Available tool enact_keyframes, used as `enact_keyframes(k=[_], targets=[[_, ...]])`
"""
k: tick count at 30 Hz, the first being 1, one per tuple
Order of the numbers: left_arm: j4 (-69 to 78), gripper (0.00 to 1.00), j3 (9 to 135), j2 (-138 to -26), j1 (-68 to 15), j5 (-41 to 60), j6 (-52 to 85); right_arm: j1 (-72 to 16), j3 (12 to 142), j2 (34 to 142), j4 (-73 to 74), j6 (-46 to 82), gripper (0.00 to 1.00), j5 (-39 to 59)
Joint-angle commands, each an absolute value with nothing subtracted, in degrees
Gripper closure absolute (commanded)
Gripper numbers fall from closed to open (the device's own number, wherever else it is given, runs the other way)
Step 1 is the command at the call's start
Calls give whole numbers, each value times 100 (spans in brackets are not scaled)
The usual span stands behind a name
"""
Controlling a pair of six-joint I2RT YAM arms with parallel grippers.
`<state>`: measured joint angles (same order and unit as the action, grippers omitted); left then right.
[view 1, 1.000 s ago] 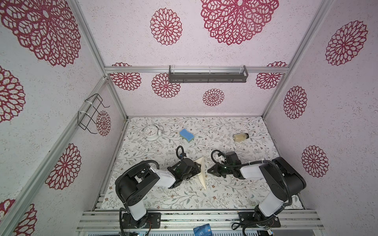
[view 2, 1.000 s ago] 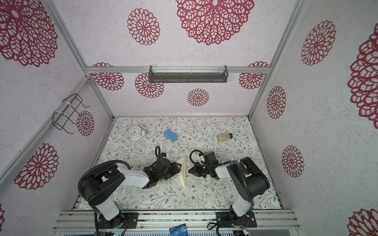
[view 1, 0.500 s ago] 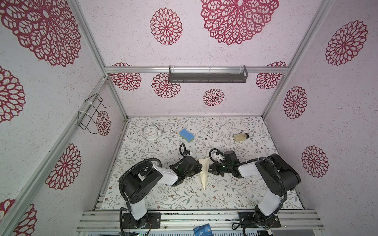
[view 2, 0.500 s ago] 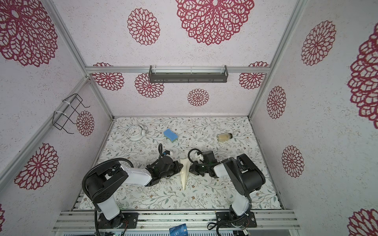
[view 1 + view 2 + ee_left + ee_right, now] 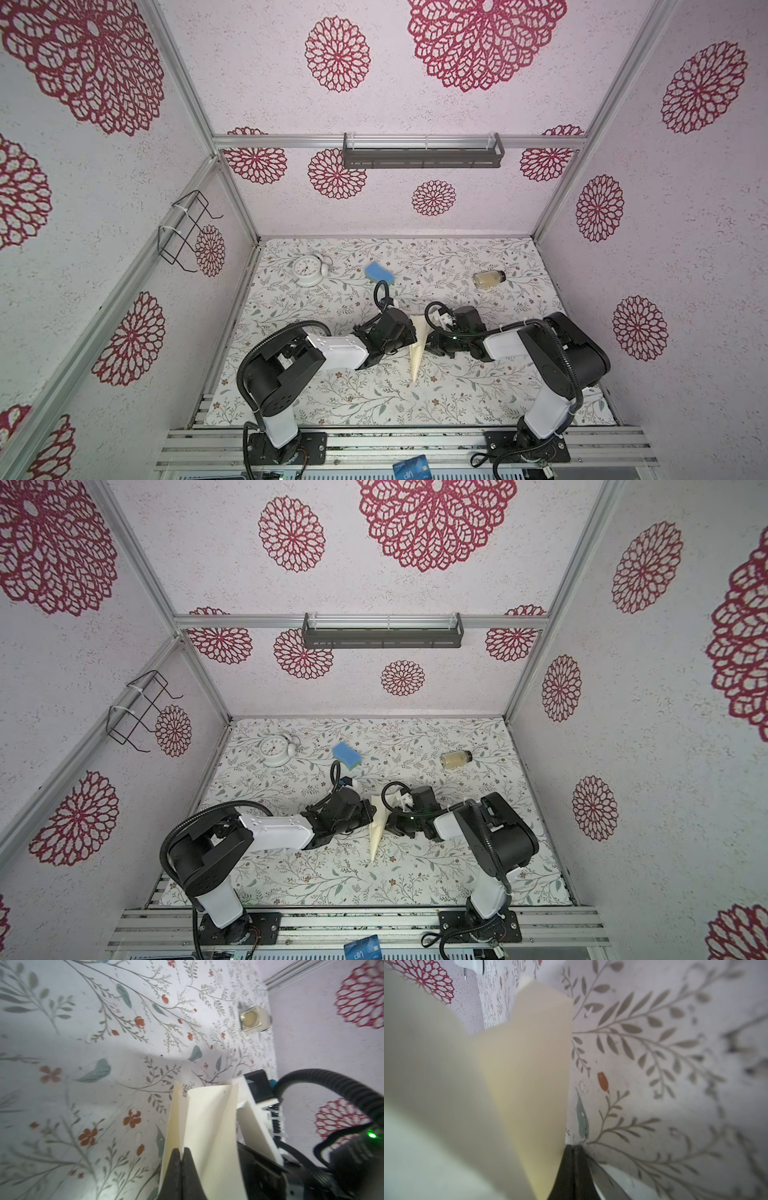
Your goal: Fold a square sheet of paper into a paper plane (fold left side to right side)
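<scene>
Sitting at the centre of both top views, the paper plane [image 5: 417,348] points its nose toward the lower edge, with the left gripper [image 5: 407,337] and the right gripper [image 5: 433,340] against its two sides. A second ago the left jaws stood apart; now they have shut. In the left wrist view, its fingers [image 5: 175,1167] are clenched on a flap at the bottom centre. In the right wrist view, the right fingers [image 5: 566,1167] appear clamped on the paper's edge. With both sides gripped, the next crease looks ready.
</scene>
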<state>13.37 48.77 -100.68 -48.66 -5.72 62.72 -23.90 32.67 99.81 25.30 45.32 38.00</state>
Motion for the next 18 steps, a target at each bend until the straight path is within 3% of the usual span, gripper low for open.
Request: enact_keyframes(k=[1, 4, 8, 18], targets=[[-787, 100, 5550, -9718, -4913, -1597, 5739, -2235, 2971, 9764, 1229, 4305, 100, 3014], [-2082, 100, 6245, -9877, -4957, -2187, 5394, -2225, 2949, 9307, 919, 4202, 100, 2915], [-2740, 100, 6734, -10153, -4959, -2544, 5148, -2236, 2866, 8803, 685, 4157, 100, 2886], [-2660, 98, 6910, -10770, -4980, -2568, 5130, -2420, 2548, 8253, 692, 4298, 100, 2862]])
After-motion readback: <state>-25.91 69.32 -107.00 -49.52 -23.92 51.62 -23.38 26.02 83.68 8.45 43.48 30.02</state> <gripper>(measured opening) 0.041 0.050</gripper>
